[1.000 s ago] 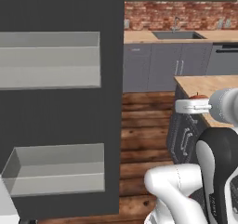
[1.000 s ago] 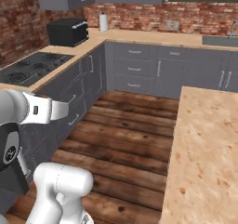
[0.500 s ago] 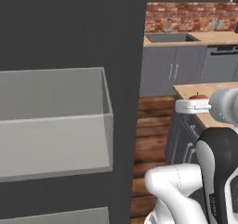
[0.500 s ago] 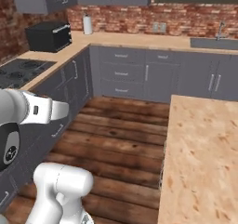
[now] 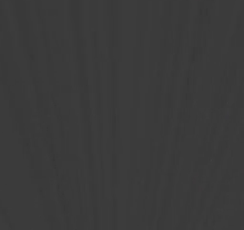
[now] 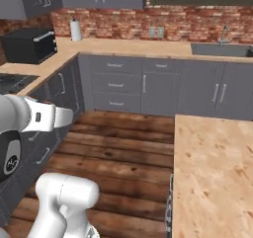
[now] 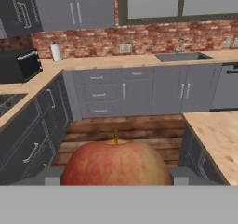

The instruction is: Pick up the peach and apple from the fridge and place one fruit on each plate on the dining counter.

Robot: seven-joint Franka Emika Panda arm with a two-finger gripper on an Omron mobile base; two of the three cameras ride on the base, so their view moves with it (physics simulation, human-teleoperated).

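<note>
1. The light, mottled wood-grain dining worktop [image 6: 212,178] runs down the right of the right base view, beside a dark plank floor [image 6: 123,153]; its corner also shows in the hand view
2. Behind stand grey cabinets [image 6: 143,86], a red brick wall [image 6: 163,24], a steel sink [image 6: 220,48] and a black microwave [image 6: 27,44]
3. A flat dark grey surface [image 5: 122,108] covers the left base view; what it belongs to cannot be told
4. The round red apple with yellowish blush and short stem [image 7: 116,162] sits right against the hand camera, its lower part cut off
5. The hand's [image 7: 111,180] fingertips show on either side of the fruit; they clamp it
</note>
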